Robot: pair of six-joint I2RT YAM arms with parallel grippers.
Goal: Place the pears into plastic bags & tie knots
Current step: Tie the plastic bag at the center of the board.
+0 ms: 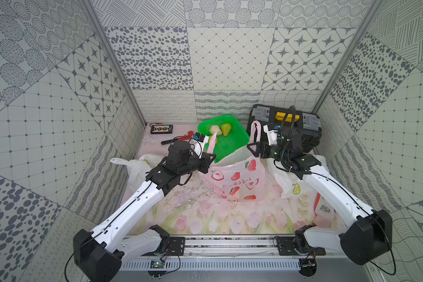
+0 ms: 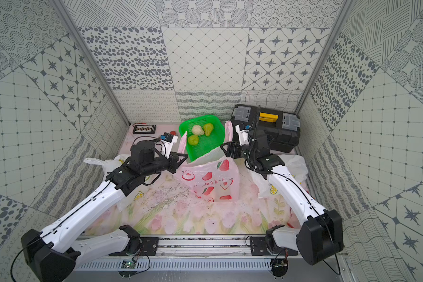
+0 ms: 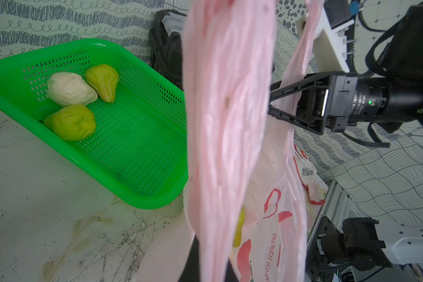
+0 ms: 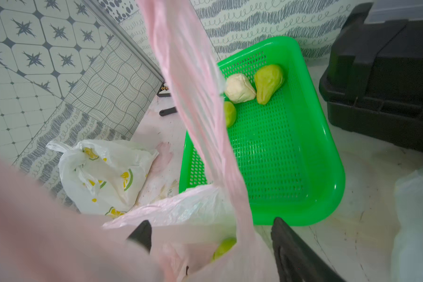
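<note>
Pink bag (image 1: pixel 238 179) upright, handles (image 1: pixel 254 133) pointing up (long axis vertical).

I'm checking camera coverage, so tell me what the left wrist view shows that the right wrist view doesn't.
Only the left wrist view: the right tool seen whole, open around a handle of the pink bag. Only the right wrist view: the white lemon-print bag. Both: the green basket holding three pears, the black toolbox, and a fourth pear inside the pink bag.
</note>
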